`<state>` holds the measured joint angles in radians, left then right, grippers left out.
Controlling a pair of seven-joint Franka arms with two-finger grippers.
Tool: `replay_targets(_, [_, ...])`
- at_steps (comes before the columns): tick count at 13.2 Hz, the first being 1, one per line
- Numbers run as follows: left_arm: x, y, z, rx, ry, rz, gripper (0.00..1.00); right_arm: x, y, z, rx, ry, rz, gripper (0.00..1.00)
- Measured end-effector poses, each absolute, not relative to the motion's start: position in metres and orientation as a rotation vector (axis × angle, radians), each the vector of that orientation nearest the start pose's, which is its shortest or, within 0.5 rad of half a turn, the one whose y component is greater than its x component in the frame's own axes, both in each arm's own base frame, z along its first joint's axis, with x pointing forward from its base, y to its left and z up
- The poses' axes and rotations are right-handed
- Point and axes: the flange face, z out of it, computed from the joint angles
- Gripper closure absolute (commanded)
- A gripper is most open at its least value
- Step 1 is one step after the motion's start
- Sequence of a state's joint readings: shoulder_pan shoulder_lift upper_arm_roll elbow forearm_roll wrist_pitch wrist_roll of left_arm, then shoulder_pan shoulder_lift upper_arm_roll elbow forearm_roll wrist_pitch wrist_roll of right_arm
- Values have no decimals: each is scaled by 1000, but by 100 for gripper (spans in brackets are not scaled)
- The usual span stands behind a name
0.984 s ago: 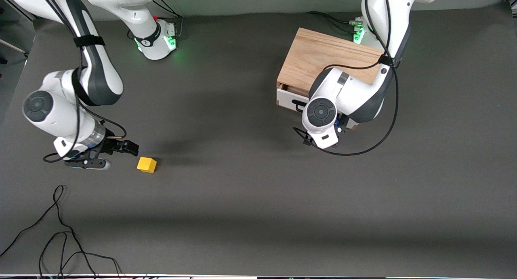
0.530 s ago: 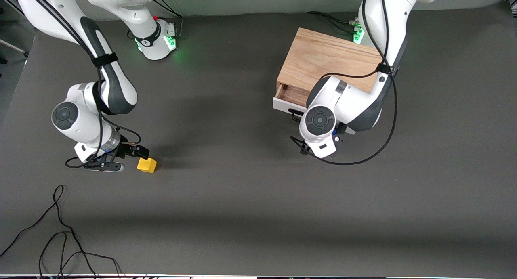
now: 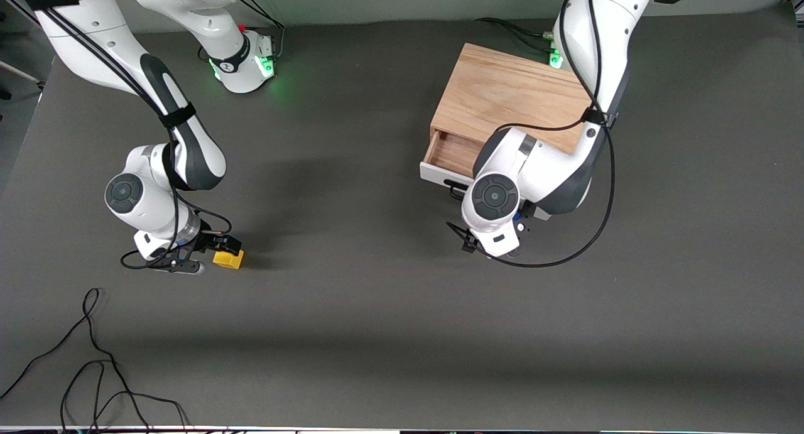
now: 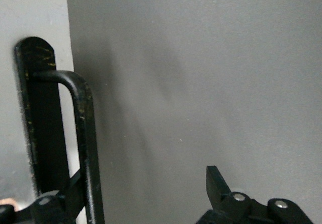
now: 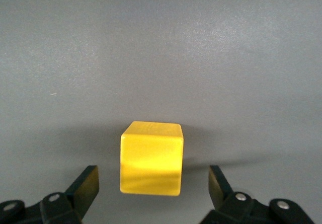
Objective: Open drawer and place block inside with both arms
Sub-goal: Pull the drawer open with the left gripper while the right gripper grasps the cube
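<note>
Grey table (image 3: 377,333): one block (image 3: 228,259), one drawer (image 3: 447,157), two arms.

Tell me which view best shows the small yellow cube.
The right wrist view: the small yellow cube sits unobstructed between the open right gripper fingers. The front view shows it tiny, partly hidden. The left wrist view misses it.

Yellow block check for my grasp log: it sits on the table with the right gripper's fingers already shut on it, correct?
Not shut. In the right wrist view the yellow block sits on the table between the right gripper's open fingers, gaps on both sides.
</note>
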<state>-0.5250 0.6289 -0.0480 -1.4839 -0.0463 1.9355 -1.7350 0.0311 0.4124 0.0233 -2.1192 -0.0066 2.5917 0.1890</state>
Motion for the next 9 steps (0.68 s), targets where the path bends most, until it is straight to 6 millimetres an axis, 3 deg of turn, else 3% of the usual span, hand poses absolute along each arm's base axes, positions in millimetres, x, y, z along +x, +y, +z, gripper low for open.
replay_targets(4, [603, -373, 298, -2530, -1726, 153, 0, 582, 32, 197, -3119, 206, -96, 14])
replay_targets(6, [608, -375, 299, -2556, -1739, 123, 0, 583, 32, 192, -3118, 207, -103, 28])
replay_targets(9, [614, -377, 301, -2591, -1751, 78, 0, 583, 32, 192, -3116, 207, -116, 64])
